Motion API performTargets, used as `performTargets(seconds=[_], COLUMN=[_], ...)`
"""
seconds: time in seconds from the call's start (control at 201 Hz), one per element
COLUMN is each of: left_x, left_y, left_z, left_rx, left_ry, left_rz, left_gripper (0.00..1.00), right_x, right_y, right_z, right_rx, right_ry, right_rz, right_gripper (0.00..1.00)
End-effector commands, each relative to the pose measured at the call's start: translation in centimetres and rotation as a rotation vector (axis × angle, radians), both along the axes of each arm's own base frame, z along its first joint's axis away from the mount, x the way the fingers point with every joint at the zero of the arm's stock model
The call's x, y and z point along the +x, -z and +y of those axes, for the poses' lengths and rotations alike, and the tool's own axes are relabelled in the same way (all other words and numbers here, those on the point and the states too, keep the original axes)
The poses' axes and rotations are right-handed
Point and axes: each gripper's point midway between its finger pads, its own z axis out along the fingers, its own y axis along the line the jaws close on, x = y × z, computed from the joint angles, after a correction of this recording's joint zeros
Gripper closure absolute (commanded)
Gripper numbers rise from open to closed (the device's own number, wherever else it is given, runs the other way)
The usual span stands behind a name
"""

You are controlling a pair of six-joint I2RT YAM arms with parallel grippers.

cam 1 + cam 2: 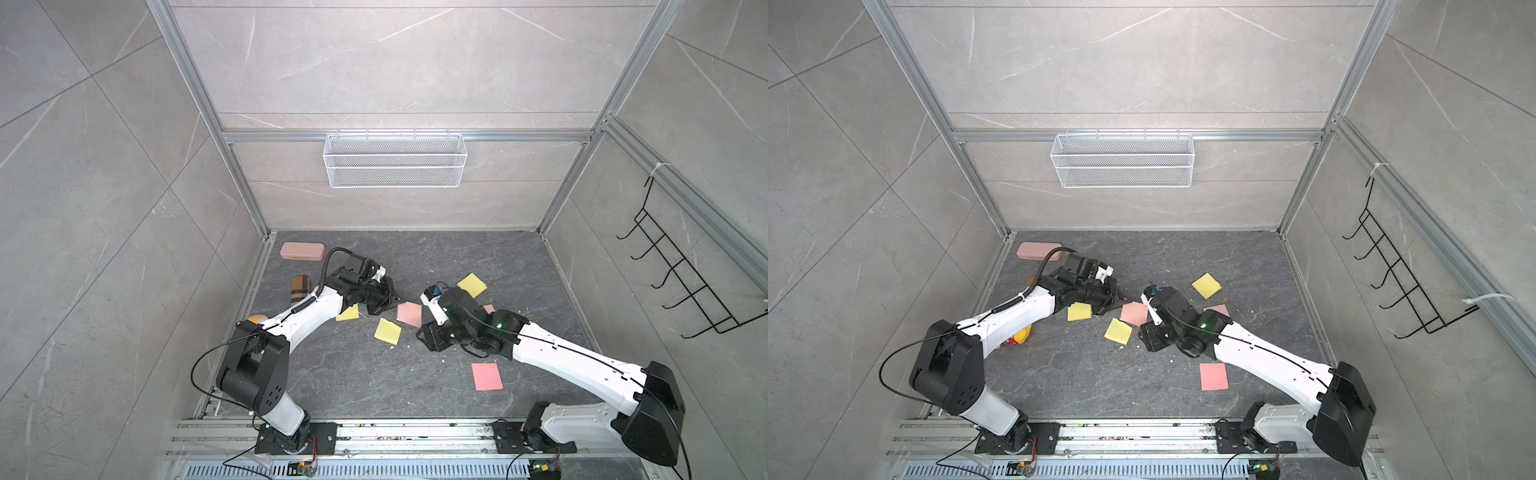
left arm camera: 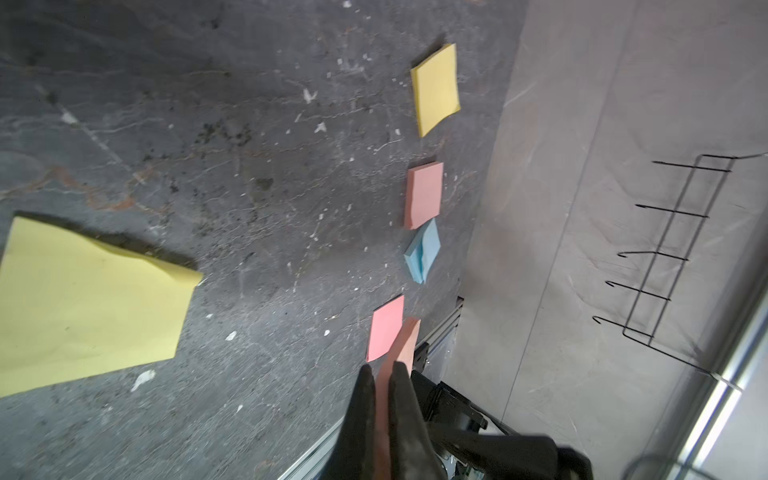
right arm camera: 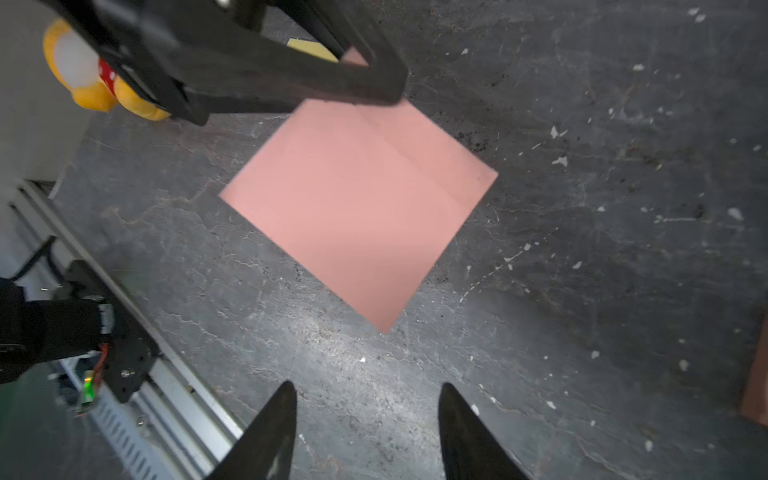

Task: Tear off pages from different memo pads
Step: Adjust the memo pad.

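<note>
A: In the middle of the table (image 3: 582, 291), between the arms, a pink page (image 3: 361, 208) hangs from the left gripper (image 3: 390, 89). Fingers?
B: Clamped on one corner. The left wrist view shows the sheet edge-on between them. The right gripper (image 3: 368, 388) is spread apart with nothing in it, near the page's free corner, not touching.
A: Handling?
B: My guess is near weightless, floppy, creases fast, flutters if swung. One fold line shows. Pinch a corner or edge only, light squeeze.
A: Pads?
B: The pink memo pad (image 2: 424, 195) lies flat on the table, well apart from the held page, with a crumpled blue page (image 2: 423, 251) just beside it. It's thicker and stiffer and probably slides unless pinned, so press the block and peel from the free edge.
A: Loose ones?
B: A yellow page (image 1: 387, 331) near the held one, and a second pink page (image 1: 487, 376) nearer the right arm's base.
</note>
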Motion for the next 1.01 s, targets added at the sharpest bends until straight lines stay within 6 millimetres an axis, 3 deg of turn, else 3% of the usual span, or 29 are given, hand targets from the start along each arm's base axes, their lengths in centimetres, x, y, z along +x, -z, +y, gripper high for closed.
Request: performTargets(seconds=[0.0,0.199,0.428,0.508,0.653,0.732,0.857,0.932,1.001], left_x=[-1.2,-1.2,-1.6,-1.7,-1.8,-1.6,0.1,1.2,1.9], left_y=[1.5,1.3,1.1,1.0,0.7,-0.2,-3.5,-6.0,-7.1], left_z=[1.1,0.8,0.5,0.4,0.4,0.3,1.5,2.7,3.7], left_rx=[0.087,0.082,0.060,0.052,0.045,0.025,-0.023,-0.064,-0.099], left_ry=[0.005,0.006,0.011,0.016,0.022,0.029,0.004,-0.034,-0.077], left_rz=[0.091,0.110,0.139,0.143,0.145,0.128,0.044,-0.062,-0.140], left_gripper=[1.00,1.00,1.00,1.00,1.00,1.00,0.79,0.67,0.59], right_x=[1.5,1.5,2.5,3.3,3.5,3.5,3.6,3.7,3.8], right_y=[-0.5,-0.6,0.3,0.7,0.5,0.7,0.3,-0.5,-1.5], right_z=[-0.8,3.2,5.8,5.7,5.7,5.4,4.7,4.5,4.8], right_rx=[-0.280,-0.459,-0.562,-0.613,-0.576,-0.540,-0.374,-0.214,-0.032], right_ry=[-0.040,-0.166,-0.216,-0.194,-0.160,-0.135,-0.050,0.012,0.066], right_rz=[-0.228,-0.379,-0.487,-0.517,-0.538,-0.504,-0.385,-0.297,-0.211], right_gripper=[0.40,0.38,0.43,0.51,0.81,0.88,0.92,0.93,0.94])
